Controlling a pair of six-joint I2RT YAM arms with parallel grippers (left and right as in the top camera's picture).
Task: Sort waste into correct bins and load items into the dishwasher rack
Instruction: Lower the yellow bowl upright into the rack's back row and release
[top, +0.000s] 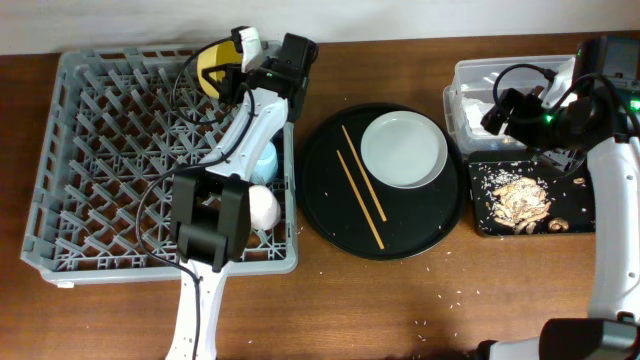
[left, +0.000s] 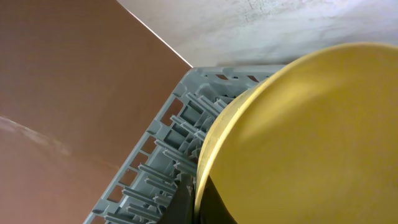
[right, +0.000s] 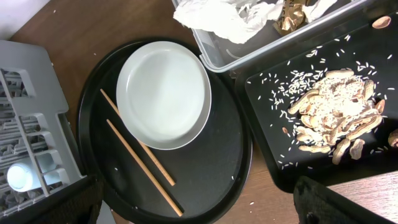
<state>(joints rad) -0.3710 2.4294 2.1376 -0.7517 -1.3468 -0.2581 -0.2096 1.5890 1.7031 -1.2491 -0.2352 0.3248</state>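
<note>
My left gripper (top: 240, 72) is shut on the rim of the yellow bowl (top: 213, 62), holding it on edge over the far side of the grey dishwasher rack (top: 90, 150); in the left wrist view the bowl (left: 311, 137) fills the right and my fingers (left: 202, 199) pinch its rim. A light-blue cup (top: 265, 158) and a white cup (top: 262, 205) sit in the rack. The pale grey plate (right: 163, 93) and two chopsticks (right: 140, 155) lie on the round black tray (top: 330, 200). My right gripper (right: 193, 208) is open and empty near the clear tub.
The clear tub (right: 217, 53) holds a crumpled white napkin (right: 224, 15). The black rectangular tray (right: 261, 93) holds brown scraps and rice (right: 336, 118). Loose rice grains (top: 450, 300) lie on the wooden table near the front.
</note>
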